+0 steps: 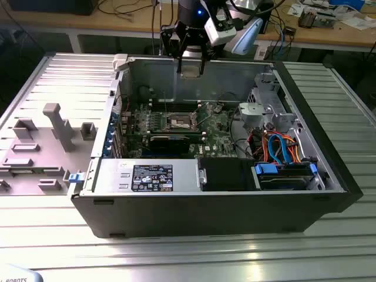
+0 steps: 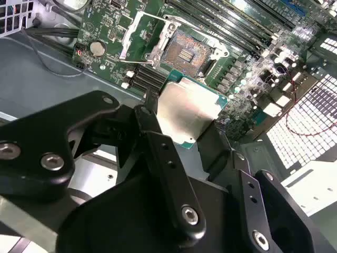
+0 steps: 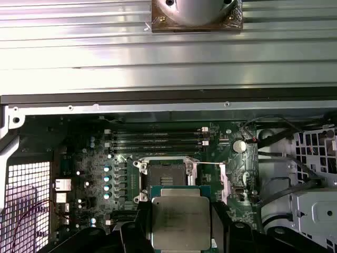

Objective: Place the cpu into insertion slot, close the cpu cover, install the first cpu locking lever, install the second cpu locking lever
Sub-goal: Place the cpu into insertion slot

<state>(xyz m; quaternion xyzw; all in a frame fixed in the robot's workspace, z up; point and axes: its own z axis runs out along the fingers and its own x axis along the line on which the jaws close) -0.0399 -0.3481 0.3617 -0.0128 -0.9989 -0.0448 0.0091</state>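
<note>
- cpu (image 2: 187,112): small flat square chip with a plain silvery-grey metal top, dull sheen and stepped corners. A thin green edge shows around the metal lid.
- The cpu is up in the air, not seated. In the exterior view it hangs (image 1: 191,69) well above the motherboard (image 1: 217,126), near the back wall of the open computer case (image 1: 223,205).
- In both wrist views the cpu is still well above the insertion slot (image 2: 188,52), flat side facing the board.
- Insertion slot: square and open, dark pin field exposed, nothing in it.
- cpu cover (image 2: 131,36): thin silvery metal frame with a square window. It is swung up off the slot on the side toward the coin battery (image 3: 239,146).
- Motherboard: green and densely populated, with long black memory slots (image 3: 155,138) beside the socket.
- Case: grey sheet-metal interior and black outer shell, lying on a ribbed aluminium table (image 1: 329,247).
- gripper (image 2: 184,126): matte black linkage arms with silver screws.
- The fingers (image 2: 147,118) are drawn in and clamped on two opposite edges of the cpu, one each side. They touch nothing else.
</note>
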